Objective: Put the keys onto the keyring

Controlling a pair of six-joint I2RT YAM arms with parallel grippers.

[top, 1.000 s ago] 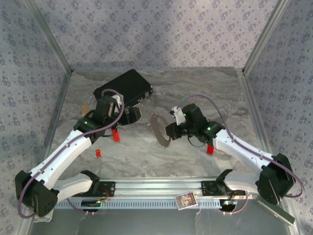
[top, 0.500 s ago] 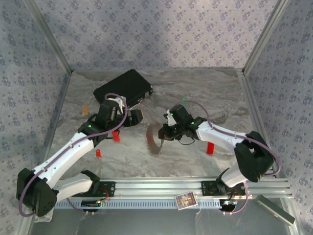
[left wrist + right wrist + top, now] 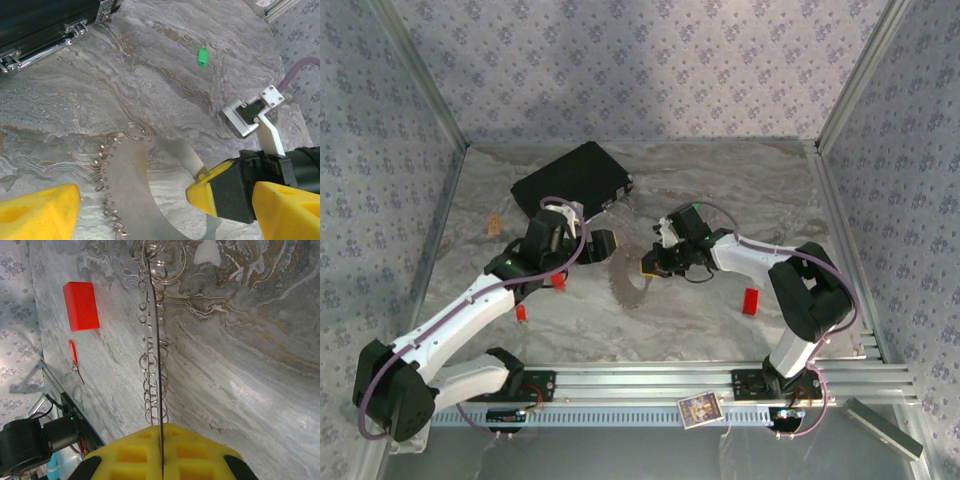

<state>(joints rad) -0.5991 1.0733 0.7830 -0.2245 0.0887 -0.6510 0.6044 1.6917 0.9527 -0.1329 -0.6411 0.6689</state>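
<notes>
A flat, silvery, crescent-shaped metal keyring (image 3: pixel 625 282), with small wire loops strung along its outer edge, sits near the tabletop's middle, one end pinched in the closed right claw (image 3: pixel 161 442). A tiny green-headed key (image 3: pixel 202 56) lies toward the far edge. A red-headed key (image 3: pixel 73 353) with a thin shank lies toward the near-left corner.

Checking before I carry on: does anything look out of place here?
A green key lies alone, well away from the keyring, and a red key lies loose by a red block. The right gripper pinches the keyring's rim.
</notes>
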